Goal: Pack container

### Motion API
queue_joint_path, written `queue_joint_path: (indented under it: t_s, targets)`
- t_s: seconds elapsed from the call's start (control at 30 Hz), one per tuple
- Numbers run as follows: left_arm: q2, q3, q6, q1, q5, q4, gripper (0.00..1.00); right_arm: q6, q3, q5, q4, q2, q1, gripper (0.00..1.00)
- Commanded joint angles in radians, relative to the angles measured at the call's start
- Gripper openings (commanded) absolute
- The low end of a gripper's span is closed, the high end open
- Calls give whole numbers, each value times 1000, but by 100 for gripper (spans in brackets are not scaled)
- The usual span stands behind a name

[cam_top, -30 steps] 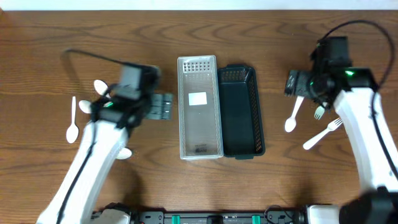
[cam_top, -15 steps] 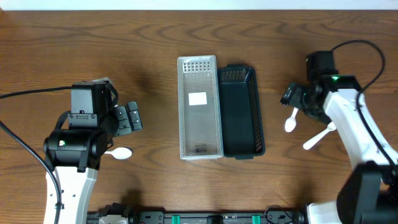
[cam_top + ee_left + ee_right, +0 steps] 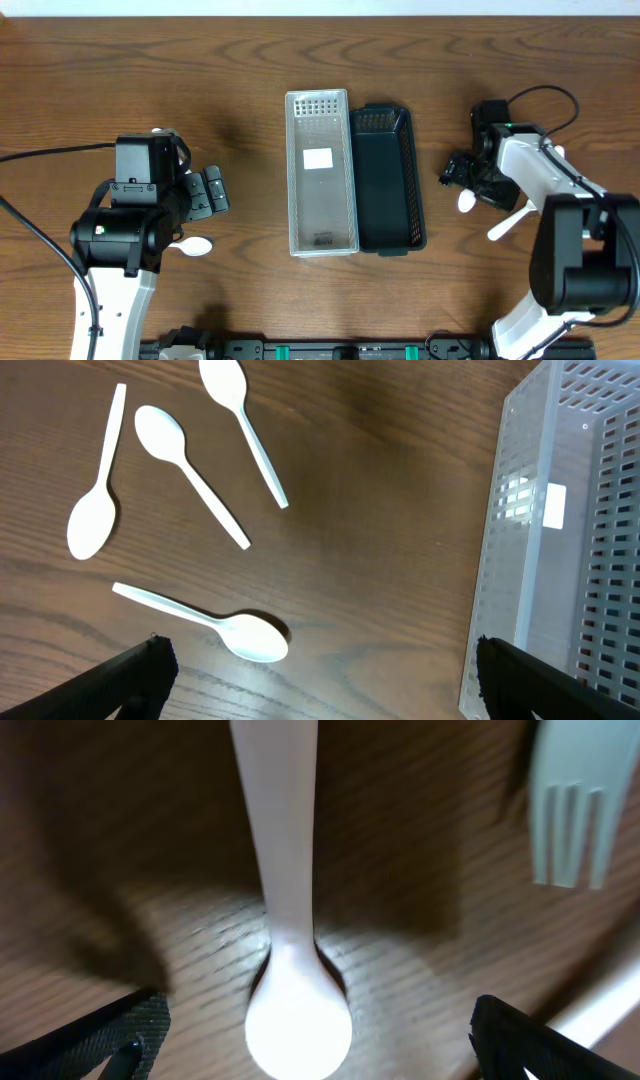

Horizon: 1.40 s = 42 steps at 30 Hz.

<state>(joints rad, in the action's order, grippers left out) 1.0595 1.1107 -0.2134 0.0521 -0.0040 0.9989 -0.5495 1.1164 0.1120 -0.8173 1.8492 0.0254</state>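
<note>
A clear slotted container [image 3: 320, 205] and a black container [image 3: 388, 190] stand side by side at the table's middle. The clear one also shows in the left wrist view [image 3: 585, 550]. My left gripper [image 3: 207, 191] is open and empty above several white spoons, one of them [image 3: 252, 637] just ahead of the jaws [image 3: 325, 690]. One spoon [image 3: 195, 245] shows beside the left arm. My right gripper [image 3: 458, 176] is open, low over the table. Its jaws [image 3: 320, 1055] straddle the bowl of a white spoon [image 3: 295, 1010], which also shows in the overhead view [image 3: 466, 201].
A white fork [image 3: 508, 222] lies right of the right-hand spoon. Its tines [image 3: 570, 830] show in the right wrist view. Three more spoons [image 3: 165, 435] lie spread on the wood to the left of the clear container.
My left arm swung back to the left and has held still since. My right gripper moved left and down until its jaws sit around the spoon's bowl.
</note>
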Motion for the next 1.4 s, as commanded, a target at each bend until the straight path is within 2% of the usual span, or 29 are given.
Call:
queue_joint_path:
  t_s: [0.0, 0.3, 0.83, 0.93, 1.0, 1.07, 1.17, 1.37]
  targets:
    - [-2, 18, -10, -7, -4, 6, 98, -21, -7, -16, 13, 40, -5, 99]
    - [-2, 18, -10, -7, -4, 6, 98, -11, -10, -58, 40, 61, -5, 92]
    - [-2, 18, -10, -7, -4, 6, 98, -14, -112, -101, 109, 61, -6, 87]
    - [-2, 18, -10, -7, -4, 6, 98, -14, -121, -102, 111, 61, -6, 72]
    - [-2, 18, -10, -7, -4, 6, 98, -14, -123, -102, 110, 61, -5, 65]
    - [-2, 18, -10, -7, -4, 6, 98, -14, -123, -103, 110, 61, -5, 63]
    - [-2, 18, -10, -7, -4, 6, 98, -14, -123, -107, 110, 61, -5, 54]
    - [-2, 18, -10, -7, -4, 6, 98, -15, -123, -121, 111, 61, -5, 49]
